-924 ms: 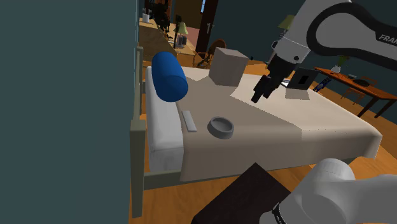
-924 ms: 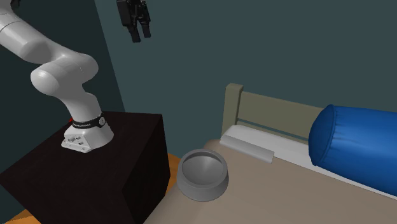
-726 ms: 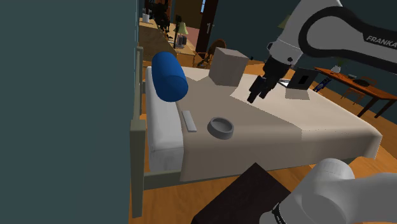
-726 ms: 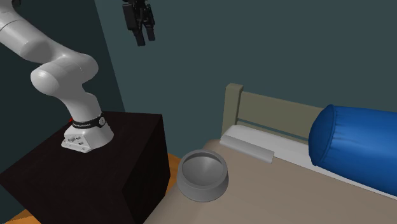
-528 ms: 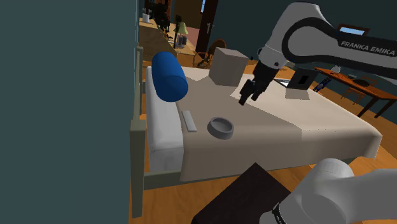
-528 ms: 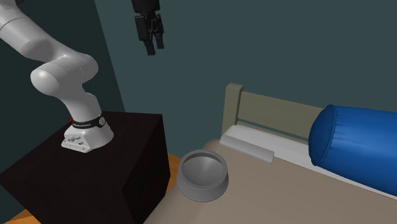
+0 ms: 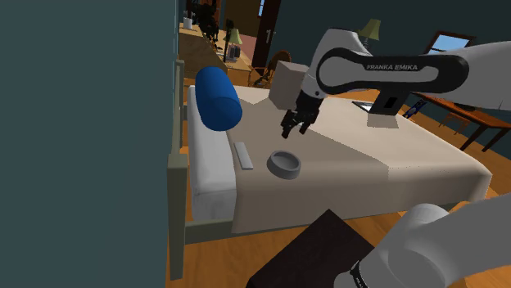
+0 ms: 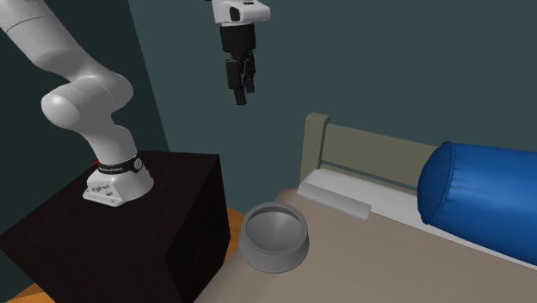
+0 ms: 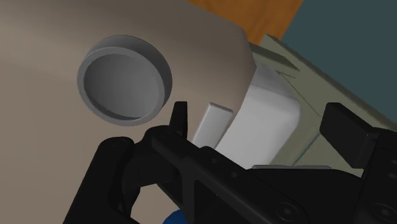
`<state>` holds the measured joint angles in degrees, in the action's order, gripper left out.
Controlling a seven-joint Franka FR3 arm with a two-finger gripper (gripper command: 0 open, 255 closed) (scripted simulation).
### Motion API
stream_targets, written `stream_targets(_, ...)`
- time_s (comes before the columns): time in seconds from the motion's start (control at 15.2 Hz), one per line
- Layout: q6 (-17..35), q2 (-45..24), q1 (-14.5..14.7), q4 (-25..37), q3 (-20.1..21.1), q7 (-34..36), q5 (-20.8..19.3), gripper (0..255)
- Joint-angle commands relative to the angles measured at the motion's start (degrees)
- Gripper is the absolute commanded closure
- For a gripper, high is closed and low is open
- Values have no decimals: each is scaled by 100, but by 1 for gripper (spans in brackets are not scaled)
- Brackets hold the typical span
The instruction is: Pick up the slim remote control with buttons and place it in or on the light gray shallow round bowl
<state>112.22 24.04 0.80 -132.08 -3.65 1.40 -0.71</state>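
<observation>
Shoulder view, left to right.

- Blue bolster (image 7: 218, 98): smooth matte cylinder at the head of the bed.
- White pillow (image 7: 211, 159): rounded, soft-edged slab.
- Remote (image 7: 243, 155): slim, flat, pale grey bar. It lies flat on the tan bed cover (image 7: 352, 155), just beside the pillow's edge. I cannot make out any buttons.
- Bowl (image 7: 284, 173): grey, round, shallow, round-walled and empty. The remote sits at its 9 o'clock, near but apart.
- Gripper (image 7: 288, 131): hangs in the air at the bowl's 12 o'clock, well above the cover, carrying nothing. The wrist view shows the jaws spread, with the remote (image 9: 213, 124) beside one finger and untouched.

Step in hand, as I judge it: the approach to the remote.

- Shift toward 9 o'clock, past the bowl.
- Turn the wrist so the jaws straddle the bar's narrow width, not its length.
- Descend slowly. The bar is thin and the cover looks soft, so the fingertips must reach almost to the fabric.

Risks: nudging the remote against or under the pillow, or clipping the bowl's rim.
</observation>
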Motion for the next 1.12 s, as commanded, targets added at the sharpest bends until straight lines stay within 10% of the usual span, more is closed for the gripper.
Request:
stream_targets(0.0, 289, -383, -5, 68, -5, 59, 21, 0)
stream_targets(1.06, 1528, -3935, -87, 2097, -86, 341, 343, 0)
